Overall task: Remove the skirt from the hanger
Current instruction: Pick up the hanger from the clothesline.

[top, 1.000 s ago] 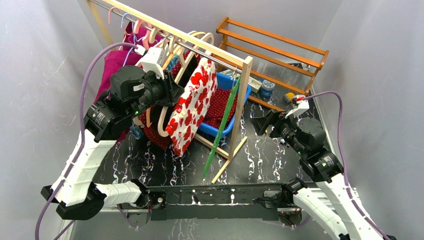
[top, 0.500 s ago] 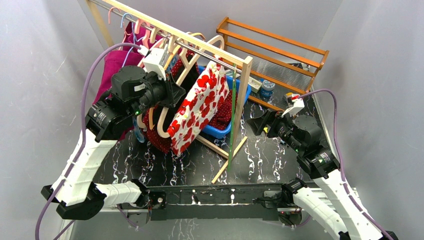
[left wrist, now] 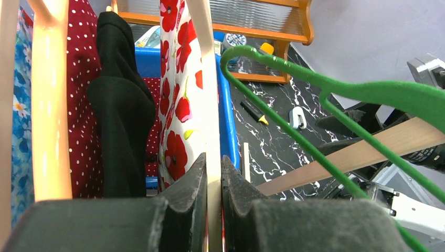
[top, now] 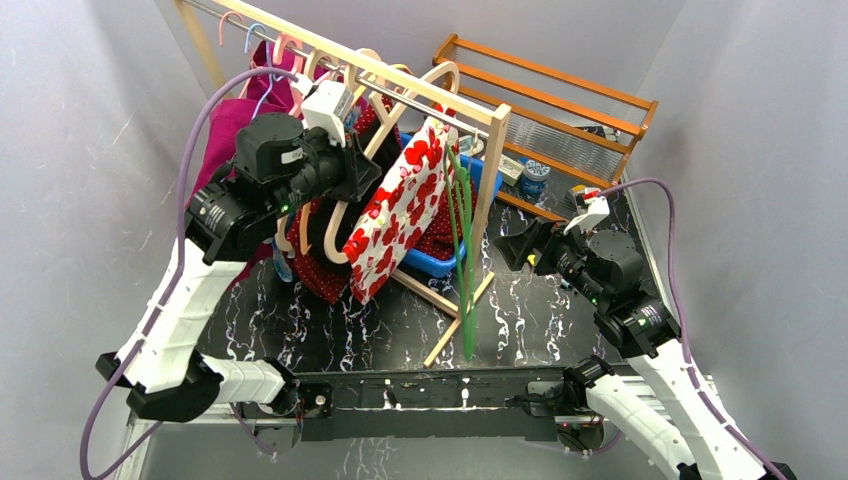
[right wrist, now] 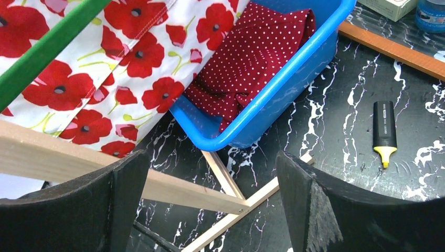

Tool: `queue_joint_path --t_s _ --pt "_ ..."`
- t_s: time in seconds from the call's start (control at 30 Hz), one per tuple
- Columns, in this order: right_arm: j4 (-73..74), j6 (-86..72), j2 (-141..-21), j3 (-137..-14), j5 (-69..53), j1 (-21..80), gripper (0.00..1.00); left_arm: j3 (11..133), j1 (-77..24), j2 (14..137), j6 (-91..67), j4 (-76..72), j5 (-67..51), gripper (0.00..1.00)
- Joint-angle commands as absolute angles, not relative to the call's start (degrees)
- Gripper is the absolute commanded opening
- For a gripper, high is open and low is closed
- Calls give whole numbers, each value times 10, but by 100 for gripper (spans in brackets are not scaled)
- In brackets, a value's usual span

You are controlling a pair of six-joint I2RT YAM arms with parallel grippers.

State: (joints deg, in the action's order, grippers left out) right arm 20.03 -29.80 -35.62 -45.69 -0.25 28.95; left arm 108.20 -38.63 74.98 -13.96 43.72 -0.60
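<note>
The skirt (top: pixel 395 225), white with red poppies, hangs folded over a pale wooden hanger (top: pixel 436 78) at the right end of the clothes rail. My left gripper (left wrist: pixel 212 160) is shut on that hanger's arm (left wrist: pixel 207 79), with the skirt (left wrist: pixel 178 105) just to its left. In the top view the left gripper (top: pixel 365 175) sits beside the skirt's upper edge. My right gripper (right wrist: pixel 209 157) stands open and holds nothing, low by the rack's right post, and it (top: pixel 508 245) is apart from the skirt (right wrist: pixel 78 79).
A green hanger (top: pixel 465 260) dangles off the rail end beside the wooden post (top: pixel 490 170). A blue basket (right wrist: pixel 294 68) with red dotted cloth sits under the rail. More hangers and garments (top: pixel 230 120) fill the left. An orange shelf (top: pixel 560 90) stands behind; a marker (right wrist: pixel 384 131) lies on the table.
My left gripper closed on the wooden hanger and shifted it slightly rightward with the skirt. The green hanger swung from slanting left to hanging nearly straight down. The right arm barely moved.
</note>
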Motion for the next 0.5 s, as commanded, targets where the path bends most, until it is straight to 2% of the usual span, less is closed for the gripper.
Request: queue_joint_path --t_s 0.0,0.47 --pt "182 -295 -373 -490 -15 289 98 1138 -388 755 -128 366 -21 0" --pt "174 -301 -377 -490 -45 289 98 1240 -388 769 -306 436 -102 0"
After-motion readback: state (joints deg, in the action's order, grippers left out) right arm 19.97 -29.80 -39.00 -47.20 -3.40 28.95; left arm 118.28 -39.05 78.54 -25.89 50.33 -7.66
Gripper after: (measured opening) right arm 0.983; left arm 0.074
